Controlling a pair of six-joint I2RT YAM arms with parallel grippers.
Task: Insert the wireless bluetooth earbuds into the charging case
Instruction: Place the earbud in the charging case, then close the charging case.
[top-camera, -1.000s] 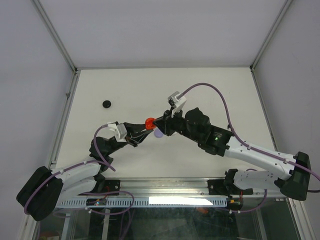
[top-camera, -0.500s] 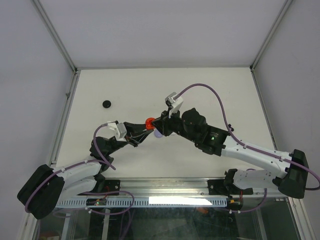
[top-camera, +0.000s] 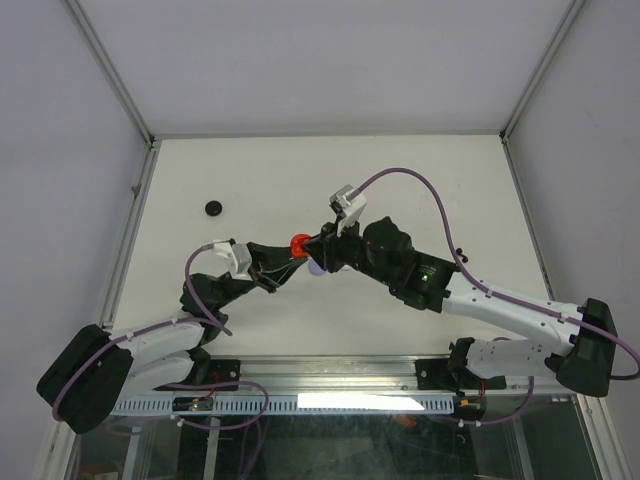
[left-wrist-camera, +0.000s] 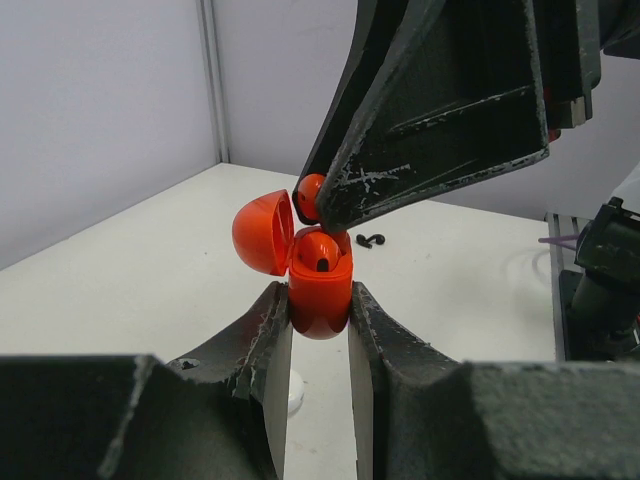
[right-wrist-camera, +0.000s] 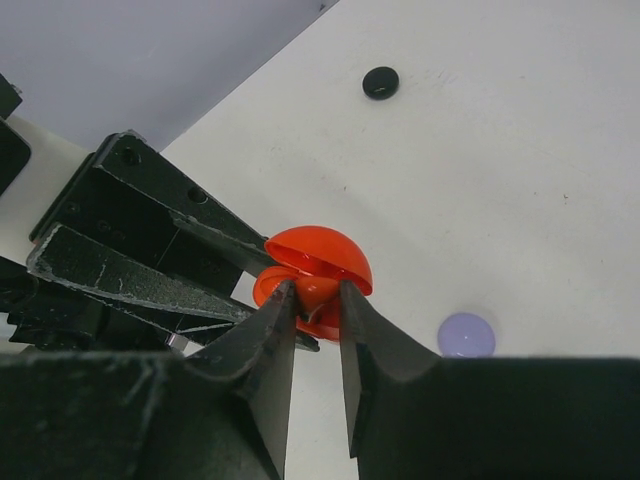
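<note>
Gaping orange case (left-wrist-camera: 320, 295), earbud (left-wrist-camera: 308, 198) at mouth.

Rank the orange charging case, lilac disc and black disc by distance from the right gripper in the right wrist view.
1. The orange charging case, at the tips of the right gripper, which releases an earbud.
2. The lilac disc, on the table, lower right.
3. The black disc, far off, top of view.

I'm clamping my left gripper (left-wrist-camera: 318, 300) tight, pointing it upward, and opening my right gripper (right-wrist-camera: 314, 296) slightly just above it, angling downward.
</note>
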